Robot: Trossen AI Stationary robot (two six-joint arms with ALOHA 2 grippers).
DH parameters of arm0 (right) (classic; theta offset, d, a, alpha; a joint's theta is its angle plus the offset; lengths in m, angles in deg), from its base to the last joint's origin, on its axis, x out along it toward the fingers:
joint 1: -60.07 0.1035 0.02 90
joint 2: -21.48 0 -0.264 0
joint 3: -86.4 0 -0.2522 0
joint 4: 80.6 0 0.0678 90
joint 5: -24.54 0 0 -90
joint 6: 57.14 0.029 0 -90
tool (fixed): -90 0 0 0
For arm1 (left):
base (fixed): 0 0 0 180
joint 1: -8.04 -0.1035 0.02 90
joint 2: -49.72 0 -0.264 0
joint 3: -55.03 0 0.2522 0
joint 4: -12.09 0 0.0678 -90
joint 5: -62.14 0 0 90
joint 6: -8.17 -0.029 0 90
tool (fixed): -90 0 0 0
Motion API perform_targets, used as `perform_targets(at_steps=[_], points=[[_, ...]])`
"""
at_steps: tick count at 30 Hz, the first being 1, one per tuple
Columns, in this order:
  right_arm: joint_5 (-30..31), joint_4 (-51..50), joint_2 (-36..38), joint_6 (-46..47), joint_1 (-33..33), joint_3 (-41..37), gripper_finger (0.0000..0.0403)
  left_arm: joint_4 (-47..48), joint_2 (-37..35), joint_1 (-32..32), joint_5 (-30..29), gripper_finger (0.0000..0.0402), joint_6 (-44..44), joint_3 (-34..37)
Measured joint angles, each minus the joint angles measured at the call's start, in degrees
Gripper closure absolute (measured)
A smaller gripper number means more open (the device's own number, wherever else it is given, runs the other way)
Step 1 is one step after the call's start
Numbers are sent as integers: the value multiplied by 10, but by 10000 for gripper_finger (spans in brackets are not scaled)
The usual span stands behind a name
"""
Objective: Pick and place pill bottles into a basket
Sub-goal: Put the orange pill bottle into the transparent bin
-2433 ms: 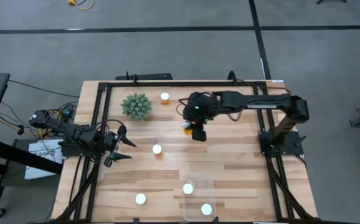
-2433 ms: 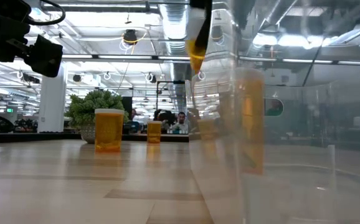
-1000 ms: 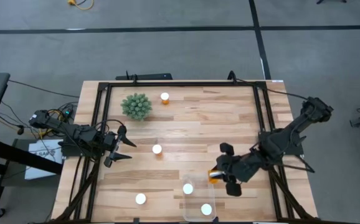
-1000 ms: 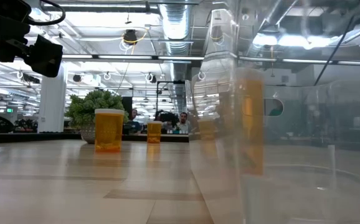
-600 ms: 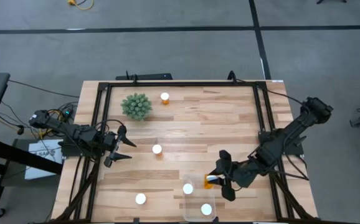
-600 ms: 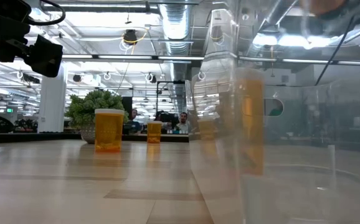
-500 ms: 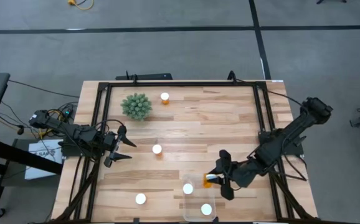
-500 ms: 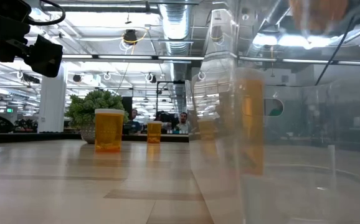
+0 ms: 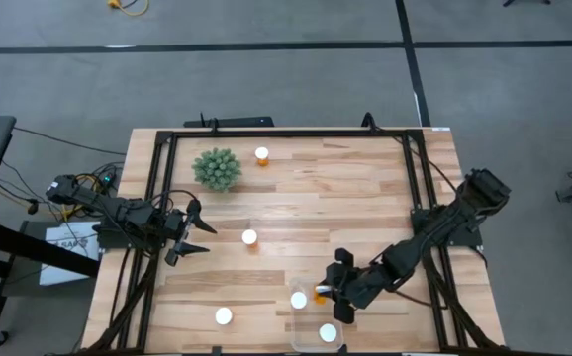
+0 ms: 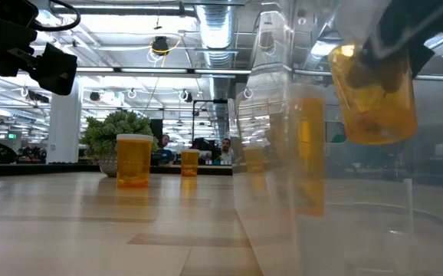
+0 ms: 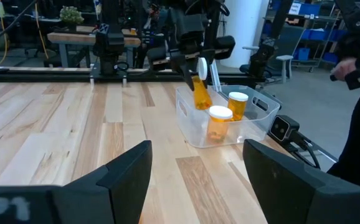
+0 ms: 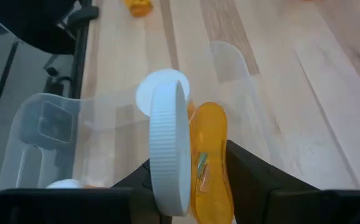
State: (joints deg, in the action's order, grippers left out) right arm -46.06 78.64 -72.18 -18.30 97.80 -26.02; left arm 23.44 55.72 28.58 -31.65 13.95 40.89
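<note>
Placement is the step in hand: the right gripper [image 9: 331, 293] hangs over the basket [image 9: 333, 307], which sits at the near edge of the table toward the right, and its fingers are clamped on a pill bottle [image 9: 322, 294]. In the right wrist view the held bottle [image 12: 208, 163] lies tilted between the two dark fingers [image 12: 264, 183], white cap [image 12: 169, 146] up and away from the basket's open top, orange body pinched on both sides.

To do this well, I judge the gripper should come lower into the clear bin before letting go, and aim for bare floor. Two bottles already stand inside [image 11: 218, 123], so a release from this height risks the tilted bottle striking a cap and bouncing out or knocking a neighbour over. In the low view the held bottle [image 10: 373, 96] sits above the basket wall [image 10: 275, 153], clear of the table.

The left gripper [image 9: 189, 235] waits with its fingers spread apart at the left edge of the table. Three bottles stand loose on the wood: one just right of the plant [image 9: 217, 169], one mid-table [image 9: 249, 237], one near-left [image 9: 224, 316].
</note>
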Motion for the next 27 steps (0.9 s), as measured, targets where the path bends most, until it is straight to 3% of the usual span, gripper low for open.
perform_targets(at_steps=[27], points=[[0,-17,-14,-89,-49,3,295,0,0,0,0,159,0,0]])
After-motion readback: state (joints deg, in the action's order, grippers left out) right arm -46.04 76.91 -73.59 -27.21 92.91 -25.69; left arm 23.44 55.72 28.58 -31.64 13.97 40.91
